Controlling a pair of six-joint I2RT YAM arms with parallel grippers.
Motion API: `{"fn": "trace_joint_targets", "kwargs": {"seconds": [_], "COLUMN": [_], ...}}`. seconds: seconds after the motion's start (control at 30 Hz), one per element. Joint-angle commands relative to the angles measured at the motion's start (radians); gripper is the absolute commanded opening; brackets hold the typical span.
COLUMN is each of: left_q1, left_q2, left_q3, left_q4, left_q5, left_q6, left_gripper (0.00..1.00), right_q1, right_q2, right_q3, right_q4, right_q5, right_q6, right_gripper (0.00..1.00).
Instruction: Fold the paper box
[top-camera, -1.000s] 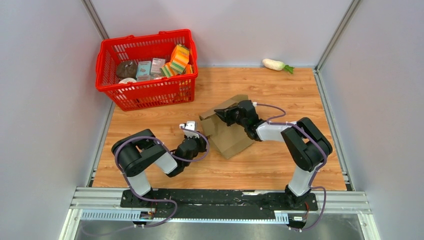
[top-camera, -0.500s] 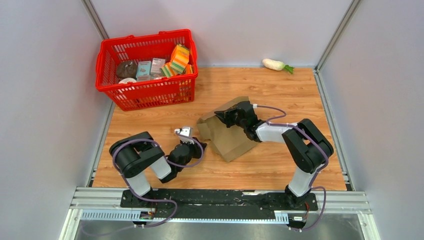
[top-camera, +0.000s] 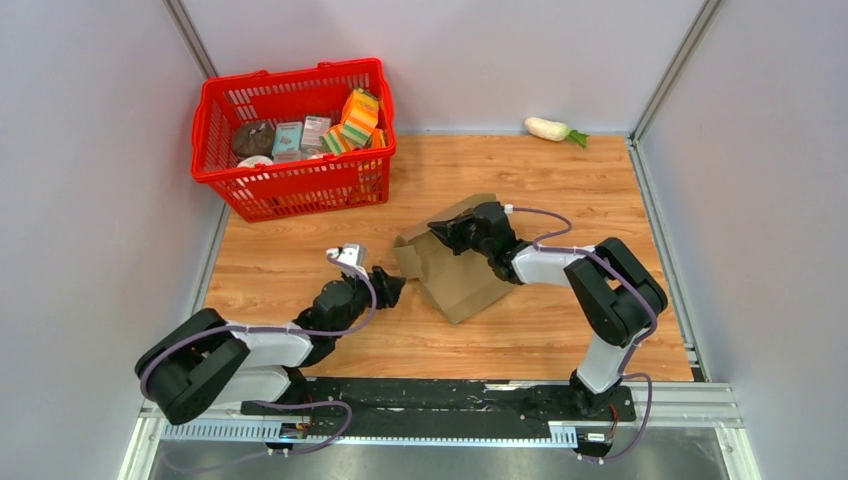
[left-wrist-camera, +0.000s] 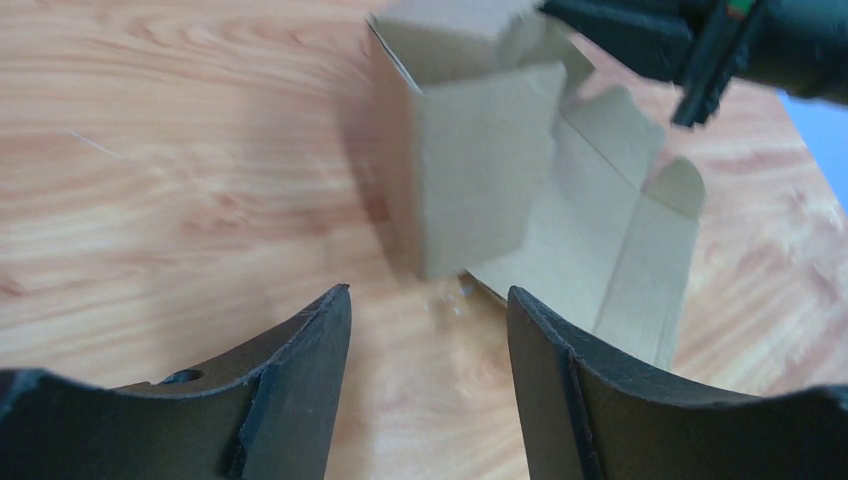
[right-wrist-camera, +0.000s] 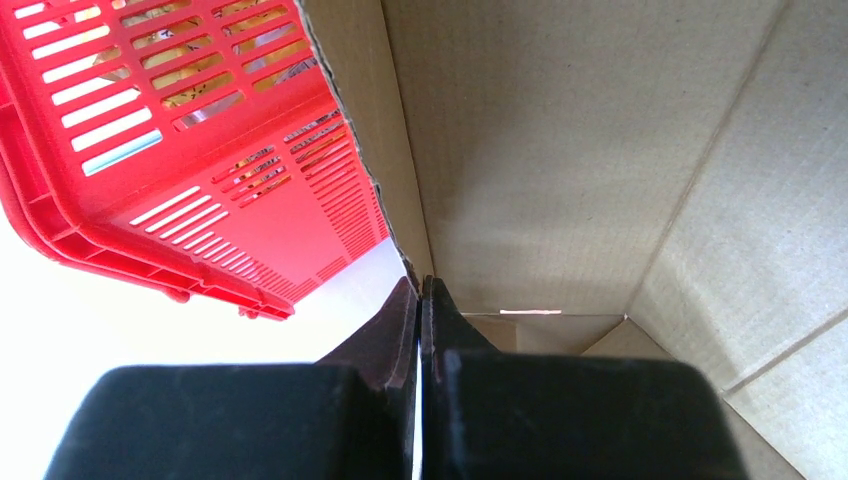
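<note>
The paper box is brown cardboard, partly folded, and lies mid-table with one wall standing up. In the left wrist view that upright wall of the paper box stands just ahead, with flat flaps to its right. My left gripper sits a little left of the box, clear of it. Nothing lies between the jaws of the open left gripper but bare table. My right gripper reaches in from the right. The right gripper is shut on the thin edge of the paper box.
A red basket holding packaged groceries stands at the back left, close to the box's far side. A white radish lies at the back right by the wall. Grey walls close in three sides of the wooden table.
My left gripper opened, let go of the box's left wall and drew back to the left. The left arm rose a little. The right gripper kept its pinch.
</note>
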Motion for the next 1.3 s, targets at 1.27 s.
{"fn": "trace_joint_targets", "kwargs": {"seconds": [1.27], "left_q1": [0.036], "left_q2": [0.266], "left_q3": [0.162], "left_q4": [0.079], "left_q5": [-0.003], "left_q6": [0.168], "left_gripper": [0.53], "right_q1": [-0.007], "right_q2": [0.121], "right_q3": [-0.127], "right_q4": [0.493], "right_q5": [-0.065], "right_q6": [-0.218], "right_gripper": [0.00]}}
